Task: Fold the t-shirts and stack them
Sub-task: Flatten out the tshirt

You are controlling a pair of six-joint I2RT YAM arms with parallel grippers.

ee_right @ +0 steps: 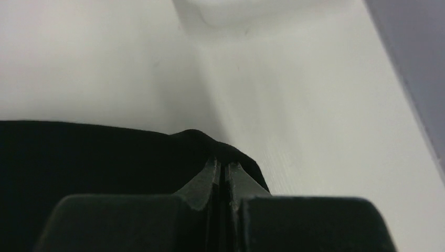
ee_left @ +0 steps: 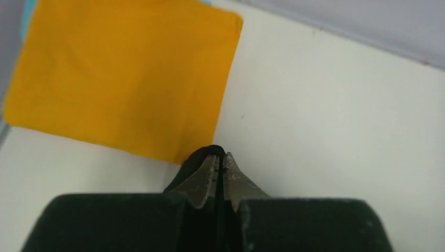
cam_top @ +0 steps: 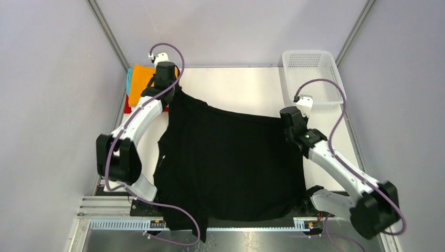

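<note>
A large black t-shirt [cam_top: 231,163] hangs stretched between both arms above the table, its lower part draping over the near edge. My left gripper [cam_top: 176,86] is shut on its far left corner; in the left wrist view a fold of black cloth [ee_left: 195,160] wraps the closed tips of that gripper [ee_left: 220,157]. My right gripper [cam_top: 286,118] is shut on the far right corner, with black cloth [ee_right: 105,157] bunched at its tips [ee_right: 220,165]. A folded orange shirt [cam_top: 140,81] [ee_left: 120,73] tops a stack at the far left, with teal [cam_top: 129,79] and red [cam_top: 127,107] edges showing under it.
A white mesh basket [cam_top: 310,73] stands at the far right corner of the table [cam_top: 236,89]; its base shows blurred in the right wrist view [ee_right: 252,13]. Grey walls close in on both sides. A metal rail [cam_top: 236,224] runs along the near edge.
</note>
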